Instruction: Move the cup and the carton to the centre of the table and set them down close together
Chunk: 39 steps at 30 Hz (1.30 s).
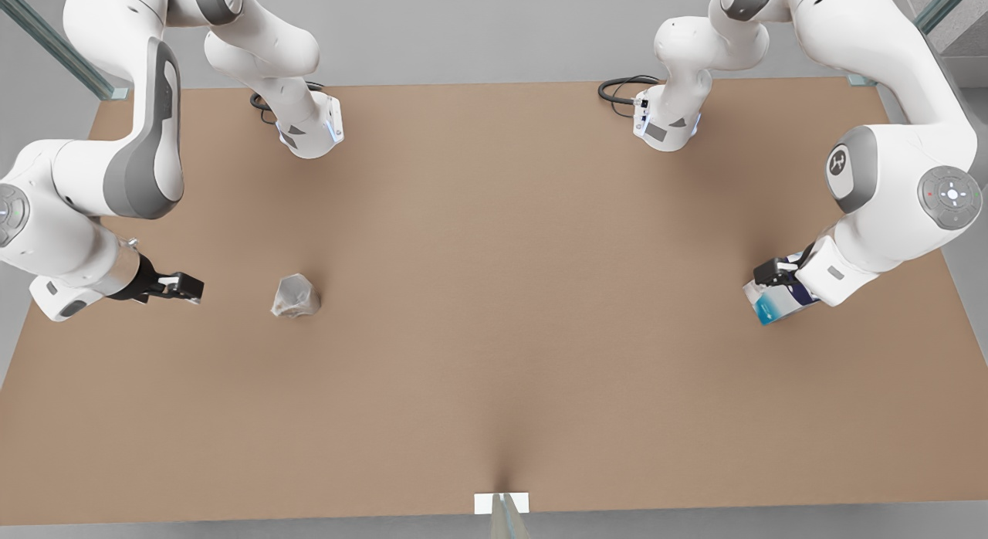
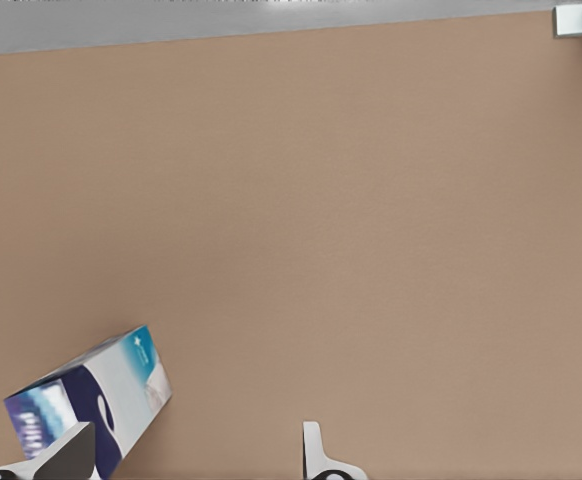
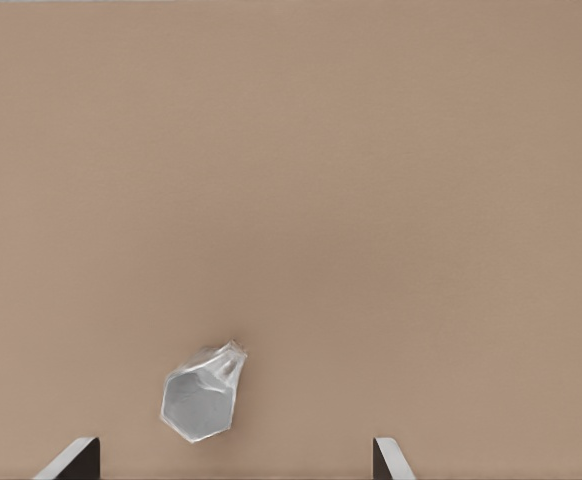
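The silvery-grey faceted cup [image 1: 295, 296] stands on the table [image 1: 494, 238] toward the front view's left. My right gripper [image 1: 182, 286] hovers open a short way to the cup's left, apart from it. In the right wrist view the cup [image 3: 201, 395] lies just ahead of the open right gripper [image 3: 231, 462]. The white carton [image 1: 774, 303] with navy print and a turquoise end sits near the front view's right edge. My left gripper [image 1: 776, 274] is open right over it. In the left wrist view the carton [image 2: 96, 395] lies tilted against one fingertip [image 2: 71, 450] of the left gripper [image 2: 193, 460].
A small white tab [image 1: 502, 503] marks the near long edge. Both arm bases and black cables [image 1: 617, 87] sit along the far edge. Broad bare tabletop lies between the cup and the carton.
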Each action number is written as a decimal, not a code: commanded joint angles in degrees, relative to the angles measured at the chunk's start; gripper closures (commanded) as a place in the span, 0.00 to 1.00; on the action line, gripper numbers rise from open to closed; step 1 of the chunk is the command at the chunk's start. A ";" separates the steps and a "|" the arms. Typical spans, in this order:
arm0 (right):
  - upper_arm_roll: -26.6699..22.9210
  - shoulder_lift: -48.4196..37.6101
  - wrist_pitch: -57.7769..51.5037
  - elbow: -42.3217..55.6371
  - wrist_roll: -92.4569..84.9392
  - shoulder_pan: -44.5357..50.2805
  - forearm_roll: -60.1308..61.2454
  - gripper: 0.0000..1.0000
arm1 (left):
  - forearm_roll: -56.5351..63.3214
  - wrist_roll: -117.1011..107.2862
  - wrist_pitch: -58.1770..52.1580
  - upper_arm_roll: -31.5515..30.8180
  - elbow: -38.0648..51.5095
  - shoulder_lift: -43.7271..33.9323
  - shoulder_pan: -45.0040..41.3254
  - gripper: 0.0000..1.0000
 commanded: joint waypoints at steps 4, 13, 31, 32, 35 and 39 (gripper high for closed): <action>0.35 -0.18 0.44 -1.93 0.17 1.05 0.00 0.00 | -0.23 -3.44 0.09 0.00 -0.06 -0.01 0.00 0.00; 3.96 2.63 15.38 -15.82 0.17 3.34 0.62 0.00 | -0.40 -3.44 -0.09 0.00 -0.06 0.52 0.00 0.00; 8.53 4.30 29.27 -33.84 7.64 4.84 2.81 0.00 | -0.40 -3.97 -0.44 0.00 -0.06 2.37 0.00 0.00; 8.53 4.30 29.88 -34.19 7.73 4.75 2.81 0.00 | -0.49 -3.97 -0.35 0.00 -0.06 2.37 0.00 0.00; 8.26 4.57 30.32 -34.72 7.73 4.40 2.73 0.00 | -0.49 -4.32 -0.88 -0.09 -0.06 2.46 -0.09 0.00; 8.09 4.65 31.73 -37.09 7.73 3.96 2.37 0.00 | -0.49 -4.49 -0.88 -0.09 -0.06 2.54 -0.18 0.00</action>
